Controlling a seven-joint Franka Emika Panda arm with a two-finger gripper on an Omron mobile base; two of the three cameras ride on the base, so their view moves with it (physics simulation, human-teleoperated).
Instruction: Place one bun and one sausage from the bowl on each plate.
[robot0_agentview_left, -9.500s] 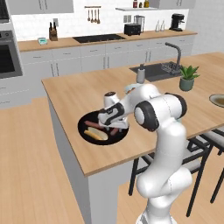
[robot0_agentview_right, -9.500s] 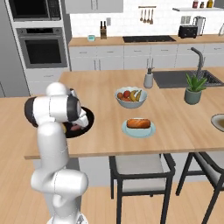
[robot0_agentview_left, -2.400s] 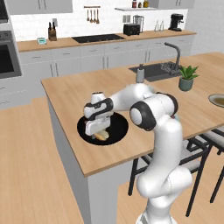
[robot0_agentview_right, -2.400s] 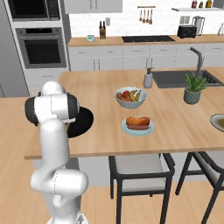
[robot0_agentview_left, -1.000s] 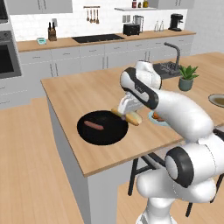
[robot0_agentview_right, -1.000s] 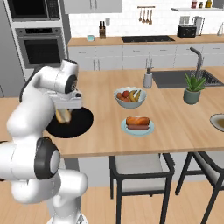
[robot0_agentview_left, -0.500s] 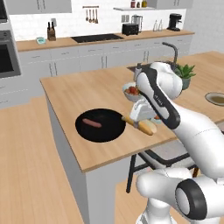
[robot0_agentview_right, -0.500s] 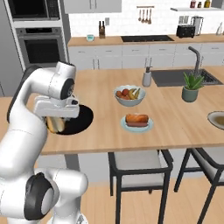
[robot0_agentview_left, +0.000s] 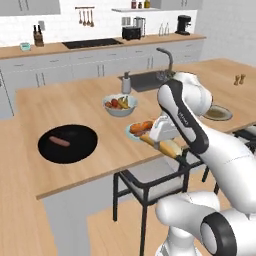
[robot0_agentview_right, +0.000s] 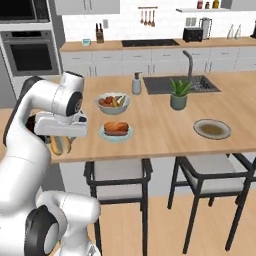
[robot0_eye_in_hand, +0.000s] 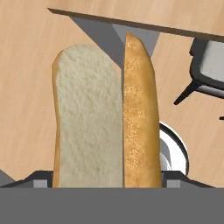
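Observation:
My gripper is shut on a split bun, held just off the counter's front edge. The bun hangs right beside the light blue plate, which carries a bun and a sausage. In the hand view the bun shows its white cut face and seeded crust. The wide black bowl sits to the left with one sausage in it. Far to the right, the olive-brown plate is bare. From the right base view the gripper with the bun is left of the blue plate.
A pale bowl of fruit stands behind the blue plate. A soap dispenser, sink tap and potted plant stand further back. Two stools are tucked under the counter's front edge.
The whole picture has shifted, so the base has driven to the right. My gripper has carried the bun from over the black bowl to beside the blue plate.

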